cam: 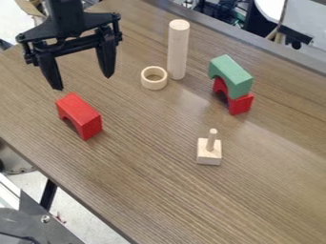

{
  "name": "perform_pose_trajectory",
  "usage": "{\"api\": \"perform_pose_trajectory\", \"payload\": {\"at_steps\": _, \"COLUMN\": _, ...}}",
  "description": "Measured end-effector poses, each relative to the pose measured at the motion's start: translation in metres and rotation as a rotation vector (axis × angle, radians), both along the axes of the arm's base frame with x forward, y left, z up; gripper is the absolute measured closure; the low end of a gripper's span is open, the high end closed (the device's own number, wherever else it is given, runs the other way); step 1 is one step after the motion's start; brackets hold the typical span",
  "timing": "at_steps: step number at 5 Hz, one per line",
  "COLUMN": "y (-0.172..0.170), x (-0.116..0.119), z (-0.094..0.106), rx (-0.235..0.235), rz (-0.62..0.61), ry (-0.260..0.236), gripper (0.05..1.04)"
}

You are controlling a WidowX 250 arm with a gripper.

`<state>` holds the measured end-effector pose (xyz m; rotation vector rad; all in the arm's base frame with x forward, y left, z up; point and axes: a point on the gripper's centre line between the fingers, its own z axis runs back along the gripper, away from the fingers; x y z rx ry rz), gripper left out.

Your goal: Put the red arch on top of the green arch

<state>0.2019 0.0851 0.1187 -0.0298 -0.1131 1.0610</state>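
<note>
- Nearest on the wood-grained surface (pixel 172 190) stands a small pale wooden block (pixel 208 156) with a thin peg (pixel 212 139) rising upright from it.
- To the left and a little farther, the red arch (pixel 83 114) stands by itself, its opening facing down.
- Just above that arch in the view hangs the black gripper (pixel 83 82), pointing down, its fingers spread wide with nothing between them.
- Over on the right, the green arch (pixel 233 76) lies on top of a second red arch (pixel 240 105), touching it.
- Farther back, between the gripper and that stack, sits a pale wooden ring (pixel 154 85).
- Just beside and beyond the ring, a tall pale cylinder (pixel 178 50) stands upright.
</note>
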Motion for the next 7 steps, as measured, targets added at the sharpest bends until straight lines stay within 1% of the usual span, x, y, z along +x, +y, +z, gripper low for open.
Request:
{"api": "perform_pose_trajectory", "payload": {"at_steps": 1, "y": -0.002, "x": -0.003, "z": -0.005, "rx": -0.011, "rz": 0.001, "ry": 0.021, "gripper": 0.084}}
{"api": "perform_pose_trajectory", "payload": {"at_steps": 2, "y": 0.001, "x": 0.0, "z": -0.015, "rx": -0.014, "rz": 0.019, "ry": 0.045, "gripper": 0.084}}
{"api": "perform_pose_trajectory", "payload": {"at_steps": 4, "y": 0.011, "x": 0.006, "z": -0.034, "rx": 0.019, "rz": 0.061, "ry": 0.027, "gripper": 0.084}}
{"api": "perform_pose_trajectory", "payload": {"at_steps": 5, "y": 0.019, "x": 0.007, "z": -0.044, "rx": 0.038, "rz": 0.097, "ry": 0.026, "gripper": 0.084}}
{"api": "perform_pose_trajectory", "payload": {"at_steps": 7, "y": 0.028, "x": -0.001, "z": -0.069, "rx": 0.061, "rz": 0.14, "ry": 0.064, "gripper": 0.084}}
